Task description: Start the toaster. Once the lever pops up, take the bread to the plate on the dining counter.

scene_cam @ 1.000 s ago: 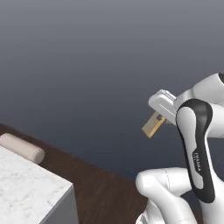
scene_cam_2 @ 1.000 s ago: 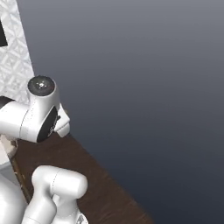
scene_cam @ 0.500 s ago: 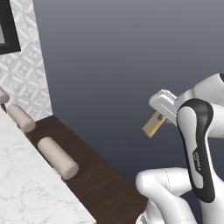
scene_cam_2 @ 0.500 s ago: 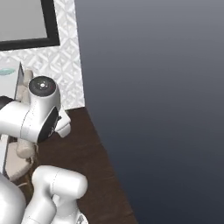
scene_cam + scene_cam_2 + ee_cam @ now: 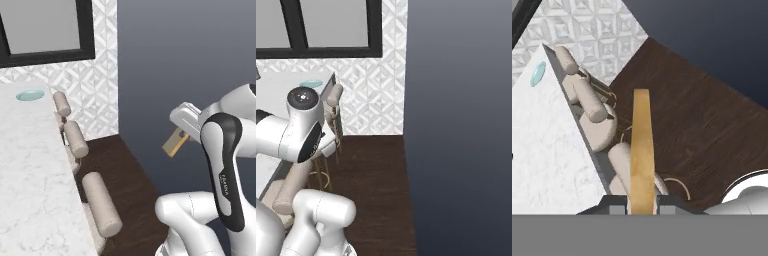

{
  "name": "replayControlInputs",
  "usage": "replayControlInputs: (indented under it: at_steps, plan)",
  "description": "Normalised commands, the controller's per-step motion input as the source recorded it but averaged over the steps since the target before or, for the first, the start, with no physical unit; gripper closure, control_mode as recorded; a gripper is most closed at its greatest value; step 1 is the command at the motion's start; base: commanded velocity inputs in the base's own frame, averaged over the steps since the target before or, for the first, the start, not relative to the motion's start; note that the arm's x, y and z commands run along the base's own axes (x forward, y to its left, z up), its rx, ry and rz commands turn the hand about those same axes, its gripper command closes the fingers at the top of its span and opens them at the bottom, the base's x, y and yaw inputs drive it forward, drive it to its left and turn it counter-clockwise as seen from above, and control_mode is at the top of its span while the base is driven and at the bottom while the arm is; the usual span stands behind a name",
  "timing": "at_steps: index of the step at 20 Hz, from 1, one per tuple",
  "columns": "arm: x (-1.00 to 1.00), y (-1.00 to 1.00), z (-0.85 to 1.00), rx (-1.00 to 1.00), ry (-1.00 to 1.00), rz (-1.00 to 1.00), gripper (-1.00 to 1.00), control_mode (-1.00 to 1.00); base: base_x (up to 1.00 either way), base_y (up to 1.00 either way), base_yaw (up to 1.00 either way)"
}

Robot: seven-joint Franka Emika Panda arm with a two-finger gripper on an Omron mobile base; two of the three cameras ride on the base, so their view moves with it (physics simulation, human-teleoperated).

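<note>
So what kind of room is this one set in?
Likely a rendered kitchen-dining area: a long white marble dining counter with beige cushioned stools along its edge, a small plate at its far end, and a patterned tile wall.

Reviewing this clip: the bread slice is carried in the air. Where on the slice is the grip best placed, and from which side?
At one crust edge, with the fingers pressing the two flat faces. The bread is thin and stiff, seen edge-on in the hand view, so its faces give broad contact. The gripper already holds it that way, the rest of the slice sticking out free, which should suit laying it on the plate.
</note>
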Motion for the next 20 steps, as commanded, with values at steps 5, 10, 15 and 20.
replayControlInputs:
  at_steps: [5,10,15,20]
  plan:
    - [0.0,0.0,0.0,0.0,0.0,0.0,1.0,1.0,0.76,-0.42,0.52]
    - [0.0,0.0,0.0,0.0,0.0,0.0,1.0,1.0,0.81,-0.22,0.38]
    - [0.0,0.0,0.0,0.0,0.0,0.0,1.0,1.0,0.73,-0.52,0.32]
    - [0.0,0.0,0.0,0.0,0.0,0.0,1.0,1.0,0.66,-0.57,0.23]
